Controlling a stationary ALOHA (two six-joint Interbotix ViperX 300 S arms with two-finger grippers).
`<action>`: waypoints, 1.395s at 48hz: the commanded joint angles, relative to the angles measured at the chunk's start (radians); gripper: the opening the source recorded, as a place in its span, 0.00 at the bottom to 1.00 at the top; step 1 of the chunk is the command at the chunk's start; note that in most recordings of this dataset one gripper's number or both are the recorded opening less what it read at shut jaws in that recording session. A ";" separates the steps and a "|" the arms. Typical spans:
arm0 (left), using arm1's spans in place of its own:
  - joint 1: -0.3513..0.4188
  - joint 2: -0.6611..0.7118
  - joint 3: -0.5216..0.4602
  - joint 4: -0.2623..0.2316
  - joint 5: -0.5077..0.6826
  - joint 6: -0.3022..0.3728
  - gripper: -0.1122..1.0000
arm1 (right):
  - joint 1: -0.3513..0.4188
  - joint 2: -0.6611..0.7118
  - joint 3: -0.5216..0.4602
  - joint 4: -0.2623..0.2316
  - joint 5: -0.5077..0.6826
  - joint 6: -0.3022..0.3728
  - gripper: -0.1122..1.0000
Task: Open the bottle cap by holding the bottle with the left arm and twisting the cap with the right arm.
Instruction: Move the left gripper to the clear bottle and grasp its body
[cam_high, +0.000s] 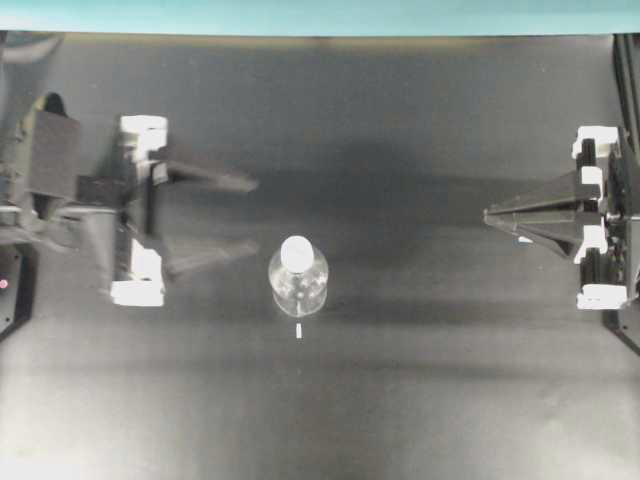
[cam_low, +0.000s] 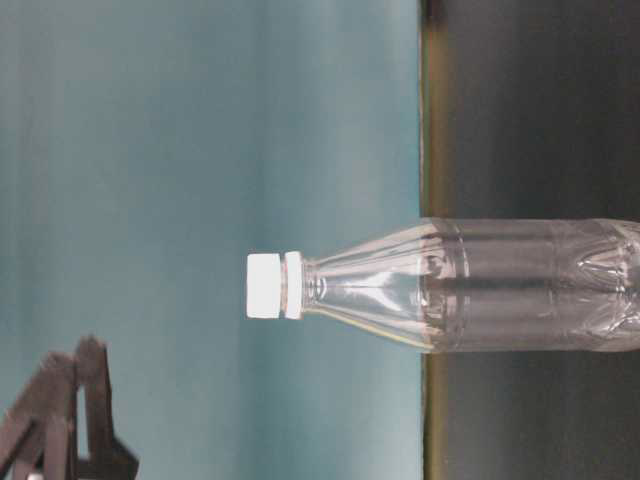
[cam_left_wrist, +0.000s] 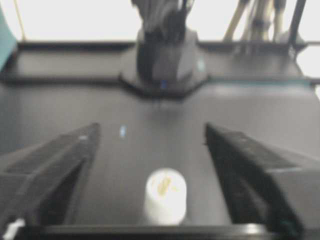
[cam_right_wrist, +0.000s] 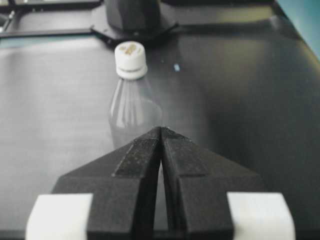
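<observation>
Bottle (cam_high: 298, 282) stands mid-table (cam_high: 400, 400) — left gripper (cam_high: 250, 215) near at ten o'clock, right gripper (cam_high: 490, 215) well apart at three o'clock.

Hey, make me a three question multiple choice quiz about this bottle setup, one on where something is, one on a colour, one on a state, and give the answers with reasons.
1. Where does the bottle stand in the overhead view?
A. Between the two claws, nearer the left claw
B. Touching the right claw
C. At the table's far edge

2. What colour is the bottle cap?
A. Blue
B. White
C. Red

3. How do the claws stand?
A. Both shut
B. Left claw shut, right claw open
C. Left claw open, right claw shut

Answers:
1. A: the bottle sits just right of the left claw, with a wide stretch of bare table before the right claw.
2. B: the cap shows white in every view.
3. C: the left claw's fingers are spread apart, while the right claw's fingers meet at a point in its wrist view.
</observation>
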 joint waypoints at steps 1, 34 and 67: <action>-0.002 0.071 -0.023 0.003 -0.094 -0.003 0.97 | -0.011 -0.002 -0.021 0.002 0.000 0.009 0.09; -0.017 0.453 -0.060 0.003 -0.268 -0.055 0.96 | -0.011 -0.023 -0.021 0.084 0.023 0.011 0.09; -0.023 0.689 -0.038 0.003 -0.301 -0.094 0.96 | -0.014 0.025 -0.021 0.123 0.020 0.011 0.09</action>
